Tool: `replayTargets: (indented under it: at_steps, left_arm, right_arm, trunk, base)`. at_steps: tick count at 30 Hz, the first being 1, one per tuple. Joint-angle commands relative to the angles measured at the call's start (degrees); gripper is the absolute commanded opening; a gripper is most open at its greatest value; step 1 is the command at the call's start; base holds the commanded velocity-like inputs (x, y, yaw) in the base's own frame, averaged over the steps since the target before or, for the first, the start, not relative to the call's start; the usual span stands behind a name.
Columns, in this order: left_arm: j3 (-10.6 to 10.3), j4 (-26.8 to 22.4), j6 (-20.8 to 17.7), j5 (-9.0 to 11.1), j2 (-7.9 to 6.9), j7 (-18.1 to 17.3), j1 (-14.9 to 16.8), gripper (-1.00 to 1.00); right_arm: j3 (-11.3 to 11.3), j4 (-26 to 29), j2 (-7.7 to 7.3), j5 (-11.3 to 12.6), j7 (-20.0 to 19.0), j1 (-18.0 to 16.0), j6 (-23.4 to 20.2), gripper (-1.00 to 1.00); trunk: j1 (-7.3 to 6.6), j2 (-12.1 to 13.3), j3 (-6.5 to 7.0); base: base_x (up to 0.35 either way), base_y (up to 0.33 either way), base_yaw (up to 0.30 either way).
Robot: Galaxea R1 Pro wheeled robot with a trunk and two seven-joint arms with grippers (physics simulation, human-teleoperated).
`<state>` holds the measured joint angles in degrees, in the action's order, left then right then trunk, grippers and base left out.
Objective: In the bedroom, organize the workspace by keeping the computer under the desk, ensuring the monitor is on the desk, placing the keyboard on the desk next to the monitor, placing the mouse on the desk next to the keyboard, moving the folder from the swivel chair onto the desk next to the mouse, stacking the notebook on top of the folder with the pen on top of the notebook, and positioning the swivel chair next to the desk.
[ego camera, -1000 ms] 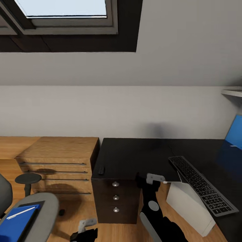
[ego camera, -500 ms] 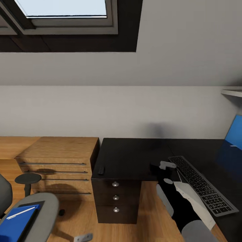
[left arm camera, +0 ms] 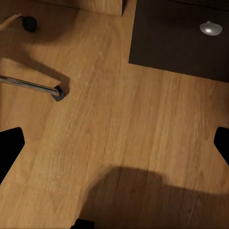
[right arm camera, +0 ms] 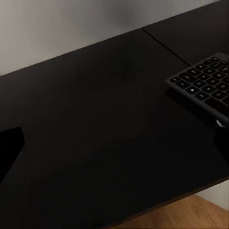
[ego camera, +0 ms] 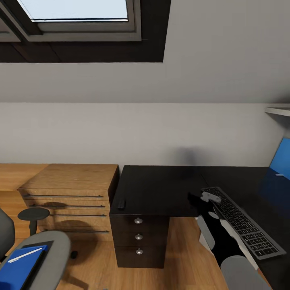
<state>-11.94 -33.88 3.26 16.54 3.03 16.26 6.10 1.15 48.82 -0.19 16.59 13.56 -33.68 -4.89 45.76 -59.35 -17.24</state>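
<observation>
Two arms show, but the right does the reaching: its pincer [ego camera: 210, 196] hangs over the table top, just beside the far end of the keyboard [ego camera: 241, 219]. In the right wrist view its dark fingertips stand wide apart with nothing between them. The left pincer [left arm camera: 114, 143], low over the wood floor [left arm camera: 119, 109], is spread and empty as well.

Nearest of the task's things is the swivel chair [ego camera: 48, 257], well off the table's left end, carrying a blue folder [ego camera: 18, 268] with a thin white pen-like strip on it; the left arm is probably the closer one.

On the table the keyboard runs long, slanting from the pincer back toward the front right edge, dark keys in a grey frame. A small dark mouse [ego camera: 121, 204] sits at the front left corner, well apart from the keyboard, so it likely needs moving rightward. Farthest, the monitor's [ego camera: 282, 159] blue screen stands at the right.
</observation>
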Motion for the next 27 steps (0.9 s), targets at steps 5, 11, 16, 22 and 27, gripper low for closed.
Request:
replayTargets:
  at_steps: [5, 11, 16, 22, 27]
  left_arm:
    - [-0.45, 0.17, 0.50, 0.60, -0.07, 0.44, 0.05, 1.00]
    - [-0.45, 0.21, 0.58, 0.60, -0.05, 0.44, 0.05, 1.00]
    - [-0.42, 0.22, 0.61, 0.60, -0.12, 0.44, 0.05, 1.00]
    - [-0.37, 0.35, 0.61, 0.60, -0.13, 0.44, 0.05, 1.00]
    - [-0.36, 0.42, 0.61, 0.62, -0.13, 0.46, 0.05, 1.00]
  right_arm:
    - [0.06, 3.20, 0.22, 0.74, 0.96, 0.07, -0.30, 1.00]
    - [0.02, 4.07, 0.31, 0.86, 1.23, 0.17, -0.23, 1.00]
    - [0.14, 4.17, 0.13, 0.78, 1.29, 0.19, -0.21, 1.00]
    - [0.33, 4.16, -0.05, 0.81, 1.29, 0.19, -0.20, 1.00]
    - [0.35, 4.11, -0.01, 0.76, 1.29, 0.19, -0.20, 1.00]
  trunk:
    - [0.00, -0.05, -0.07]
    - [0.00, -0.05, -0.07]
    - [0.00, -0.05, -0.07]
    - [0.00, -0.05, -0.07]
    - [0.00, -0.05, -0.07]
  base:
    - [0.000, 0.000, 0.000]
    - [0.000, 0.000, 0.000]
    - [0.000, 0.000, -0.075]
    - [0.000, 0.000, -0.238]
    - [0.000, 0.000, -0.263]
